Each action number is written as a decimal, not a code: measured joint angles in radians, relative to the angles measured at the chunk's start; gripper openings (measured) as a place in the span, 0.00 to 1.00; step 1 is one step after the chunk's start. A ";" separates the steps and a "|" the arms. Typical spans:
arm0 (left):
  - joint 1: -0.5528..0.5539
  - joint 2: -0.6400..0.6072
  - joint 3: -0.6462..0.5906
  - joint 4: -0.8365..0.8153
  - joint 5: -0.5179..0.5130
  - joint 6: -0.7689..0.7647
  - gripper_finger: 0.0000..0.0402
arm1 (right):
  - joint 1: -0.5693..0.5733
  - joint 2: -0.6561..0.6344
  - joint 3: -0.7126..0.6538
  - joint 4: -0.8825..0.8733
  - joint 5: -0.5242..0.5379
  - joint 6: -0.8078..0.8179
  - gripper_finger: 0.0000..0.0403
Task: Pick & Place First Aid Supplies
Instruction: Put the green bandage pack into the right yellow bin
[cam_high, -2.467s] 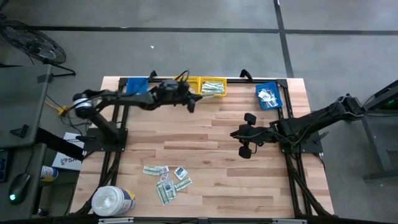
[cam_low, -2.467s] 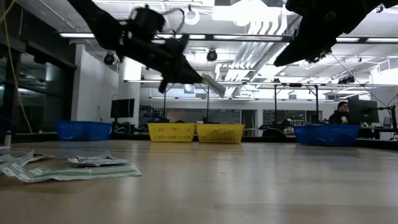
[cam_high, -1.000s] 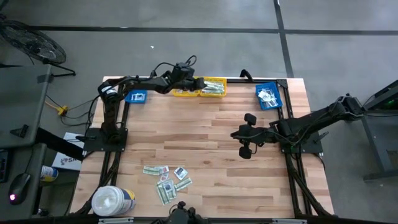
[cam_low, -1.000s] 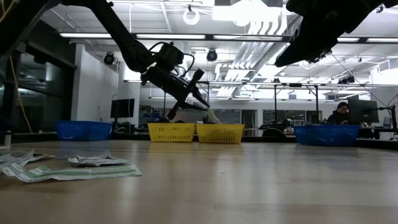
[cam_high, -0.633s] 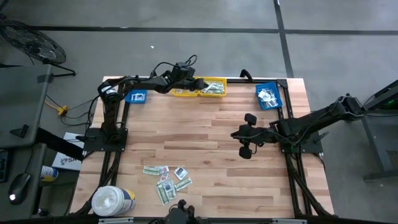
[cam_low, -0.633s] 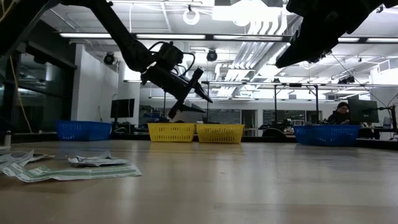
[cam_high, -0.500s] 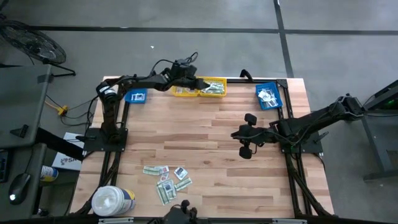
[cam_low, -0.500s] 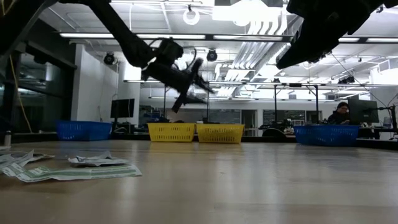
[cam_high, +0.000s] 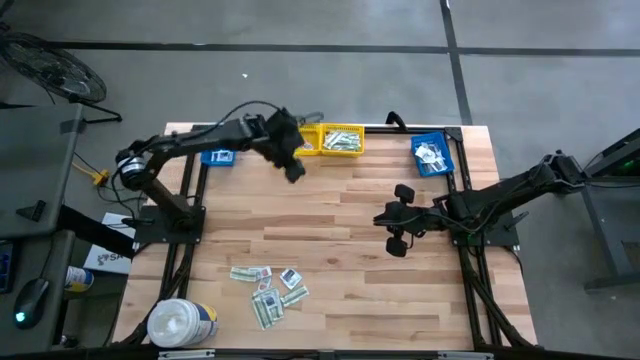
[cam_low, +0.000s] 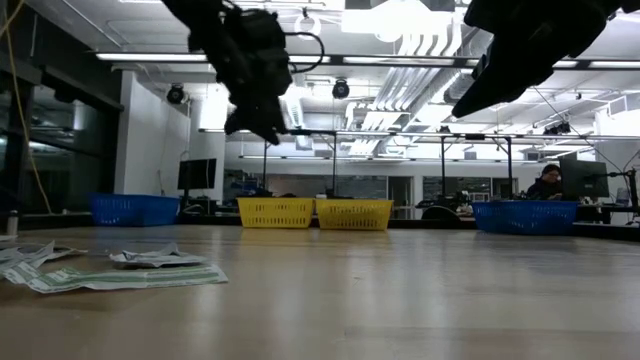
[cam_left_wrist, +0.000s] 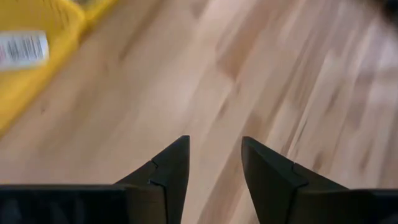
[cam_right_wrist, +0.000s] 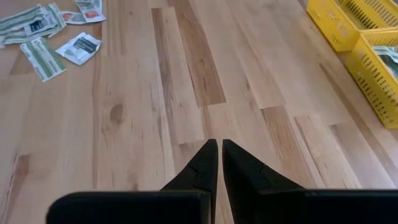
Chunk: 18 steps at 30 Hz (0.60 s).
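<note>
The left gripper (cam_high: 293, 166) is held above the wooden table (cam_high: 340, 250), just in front of the two yellow bins (cam_high: 325, 139) at the far edge. In its own wrist view its fingers (cam_left_wrist: 171, 168) are seen parted with bare wood showing between them, and nothing is held. A white packet inside a yellow bin (cam_left_wrist: 25, 68) is seen there too, though its print cannot be read through the blur.

The right gripper (cam_high: 398, 240) is kept over the right-hand middle of the table, its fingertips (cam_right_wrist: 208, 158) brought almost together and empty.

A loose heap of first aid packets (cam_high: 268, 290) is spread on the near part of the table, left of centre, well apart from both grippers; long pale green strips and small squarish white ones are mixed there. More packets are seen inside the right yellow bin (cam_high: 341, 141) and in the blue bin (cam_high: 432, 155) at the far right corner. A second blue bin (cam_high: 218, 156) is placed at the far left. A white round tub (cam_high: 182, 322) is stood at the near left corner.
</note>
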 joint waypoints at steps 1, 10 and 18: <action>-0.025 -0.009 0.001 -0.044 -0.030 0.008 0.36 | 0.005 0.000 0.000 0.000 0.000 0.000 0.04; -0.249 -0.071 -0.131 -0.170 -0.195 -0.037 0.36 | 0.052 0.000 0.000 0.000 0.020 0.000 0.04; -0.494 -0.149 -0.364 -0.173 -0.320 -0.251 0.36 | 0.060 0.000 0.000 0.004 0.023 0.000 0.04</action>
